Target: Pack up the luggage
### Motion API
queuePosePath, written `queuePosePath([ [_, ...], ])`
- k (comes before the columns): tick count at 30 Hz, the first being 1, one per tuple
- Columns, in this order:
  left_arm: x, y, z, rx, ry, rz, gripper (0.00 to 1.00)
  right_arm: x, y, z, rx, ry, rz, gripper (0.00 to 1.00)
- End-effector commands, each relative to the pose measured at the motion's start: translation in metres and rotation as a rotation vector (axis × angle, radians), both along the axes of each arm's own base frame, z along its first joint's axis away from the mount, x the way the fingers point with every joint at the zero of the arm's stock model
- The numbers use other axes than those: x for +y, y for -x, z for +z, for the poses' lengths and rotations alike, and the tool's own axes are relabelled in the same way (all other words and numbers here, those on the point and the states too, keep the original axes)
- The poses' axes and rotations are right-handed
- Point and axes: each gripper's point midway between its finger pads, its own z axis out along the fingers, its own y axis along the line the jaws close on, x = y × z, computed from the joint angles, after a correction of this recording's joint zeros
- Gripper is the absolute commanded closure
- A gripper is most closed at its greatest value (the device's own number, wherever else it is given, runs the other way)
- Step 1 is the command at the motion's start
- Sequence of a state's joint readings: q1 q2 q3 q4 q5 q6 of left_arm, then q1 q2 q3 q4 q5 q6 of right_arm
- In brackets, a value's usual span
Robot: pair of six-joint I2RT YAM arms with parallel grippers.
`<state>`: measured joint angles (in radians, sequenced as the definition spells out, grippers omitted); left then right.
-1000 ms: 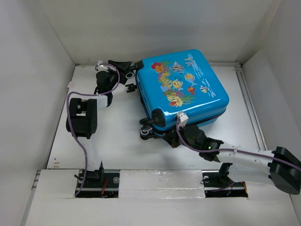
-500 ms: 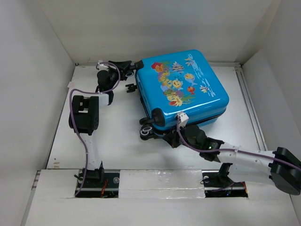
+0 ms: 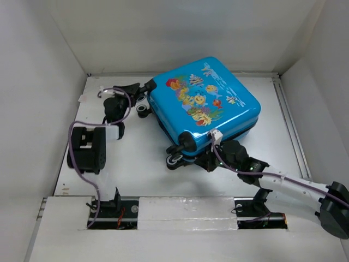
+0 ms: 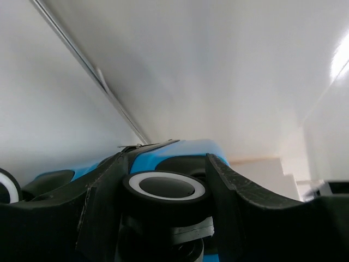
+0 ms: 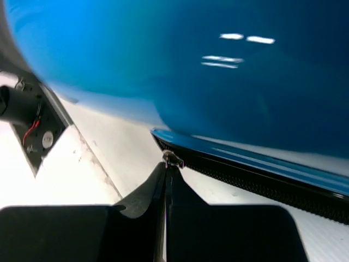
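**Zip run on the blue case: brace first, then pull**

The luggage (image 3: pixel 204 109) lies flat on the table (image 3: pixel 136 147), fish print up, over toward the far right. It looks closed from above. The wheel end points left and a bit toward the arms, and the other end aims at the far right corner. So the long axis runs on a diagonal, not square to the table edges.

The left pincer (image 3: pixel 140 93) is at the far-left corner, and its wrist view shows a caster (image 4: pixel 163 188) sitting right between the fingers. It looks clamped on it. The right pincer (image 5: pixel 166 166) is clenched tight at the near edge, with what looks like the zip pull (image 5: pixel 172 159) nipped at the very tips, just beside the zip track (image 5: pixel 262 177).

My read is that this is the zip step, though I can't tell which way it's meant to run. Tips for doing it well:
- Hold the left grip firm, because a case on casters will swivel the moment the zip drags.
- Pull along the track, low and parallel to the shell, not outward.
- That tab is tiny and only held at the tips, so go slow or it'll slip out.
- Follow the curve at the corner instead of cutting across it.
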<state>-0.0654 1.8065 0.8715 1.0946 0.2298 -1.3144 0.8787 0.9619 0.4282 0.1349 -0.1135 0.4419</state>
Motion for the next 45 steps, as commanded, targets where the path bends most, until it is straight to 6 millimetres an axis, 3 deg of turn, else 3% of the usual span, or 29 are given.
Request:
queuePosePath([
  [1,0.026,0.051,0.057,-0.227,-0.066,0.084,1.0,0.004,-0.036,0.079,-0.089,-0.203,-0.01,1.0],
  [2,0.016,0.078,0.04,-0.203,-0.076,0.065,1.0,0.0,-0.048,0.081,-0.103,-0.187,-0.019,1.0],
  [3,0.017,0.09,0.035,-0.202,-0.082,0.089,1.0,-0.005,-0.06,0.09,-0.122,-0.192,-0.032,1.0],
  [4,0.016,0.104,0.032,-0.207,-0.078,0.094,1.0,-0.016,-0.081,0.116,-0.159,-0.216,-0.055,1.0],
  [5,0.011,0.116,0.023,-0.188,-0.077,0.087,1.0,-0.021,-0.092,0.126,-0.17,-0.218,-0.058,1.0],
  [6,0.0,0.142,0.012,-0.18,-0.09,0.06,1.0,-0.024,-0.102,0.125,-0.142,-0.209,-0.058,1.0],
  [8,-0.008,0.16,-0.004,-0.145,-0.136,0.061,1.0,-0.032,-0.114,0.14,-0.16,-0.211,-0.075,1.0],
  [10,-0.029,0.184,-0.006,-0.144,-0.166,0.025,1.0,-0.03,-0.108,0.128,-0.136,-0.204,-0.085,1.0],
  [11,-0.032,0.19,-0.016,-0.11,-0.193,0.024,1.0,-0.022,-0.089,0.09,-0.072,-0.174,-0.081,1.0],
  [12,-0.035,0.196,-0.017,-0.106,-0.204,0.022,1.0,-0.018,-0.077,0.073,-0.045,-0.17,-0.084,1.0],
  [13,-0.038,0.205,-0.006,-0.141,-0.202,0.013,1.0,-0.013,-0.063,0.075,-0.053,-0.221,-0.084,1.0],
  [15,-0.036,0.21,-0.002,-0.139,-0.203,0.013,1.0,-0.002,-0.025,0.046,-0.027,-0.292,-0.11,1.0],
  [19,-0.041,0.218,0.004,-0.155,-0.196,-0.019,1.0,0.007,0.002,0.012,-0.047,-0.254,-0.226,1.0],
  [21,-0.048,0.223,0.007,-0.168,-0.192,-0.054,1.0,0.012,-0.002,0.019,-0.122,-0.243,-0.297,1.0],
  [22,-0.05,0.224,0.007,-0.167,-0.19,-0.058,1.0,0.018,-0.008,0.035,-0.156,-0.249,-0.326,1.0],
  [23,-0.054,0.225,0.012,-0.182,-0.195,-0.063,1.0,0.018,-0.019,0.025,-0.179,-0.173,-0.373,1.0],
  [24,-0.065,0.229,0.014,-0.19,-0.206,-0.087,1.0,0.022,-0.025,0.03,-0.194,-0.15,-0.387,1.0],
  [25,-0.071,0.231,0.019,-0.203,-0.211,-0.095,1.0,0.031,-0.035,0.051,-0.221,-0.165,-0.411,1.0],
  [28,-0.093,0.241,0.02,-0.202,-0.213,-0.141,1.0,0.041,-0.05,0.05,-0.245,-0.115,-0.455,1.0],
  [29,-0.098,0.243,0.019,-0.203,-0.21,-0.152,1.0,0.047,-0.055,0.059,-0.252,-0.128,-0.473,1.0],
  [31,-0.115,0.253,0.019,-0.205,-0.206,-0.204,1.0,0.053,-0.064,0.045,-0.243,-0.091,-0.515,1.0],
  [32,-0.119,0.255,0.019,-0.206,-0.202,-0.21,1.0,0.061,-0.069,0.052,-0.248,-0.107,-0.527,1.0],
  [33,-0.124,0.257,0.015,-0.197,-0.207,-0.222,1.0,0.069,-0.072,0.032,-0.241,-0.054,-0.522,1.0],
  [38,-0.157,0.273,0.013,-0.21,-0.197,-0.324,1.0,0.103,-0.073,0.005,-0.208,-0.024,-0.418,1.0],
  [40,-0.156,0.273,0.016,-0.218,-0.19,-0.323,1.0,0.094,-0.069,0.005,-0.203,-0.025,-0.446,1.0],
  [42,-0.141,0.266,0.027,-0.243,-0.231,-0.242,1.0,0.079,-0.065,0.011,-0.173,-0.071,-0.462,1.0],
  [43,-0.134,0.261,0.008,-0.171,-0.326,-0.214,1.0,0.063,-0.06,0.002,-0.157,-0.054,-0.46,1.0],
  [44,-0.121,0.253,0.031,-0.18,-0.322,-0.146,1.0,0.051,-0.058,0.023,-0.156,-0.104,-0.466,1.0],
  [45,-0.097,0.24,0.031,-0.149,-0.36,-0.03,0.74,0.043,-0.054,0.026,-0.157,-0.106,-0.466,1.0],
])
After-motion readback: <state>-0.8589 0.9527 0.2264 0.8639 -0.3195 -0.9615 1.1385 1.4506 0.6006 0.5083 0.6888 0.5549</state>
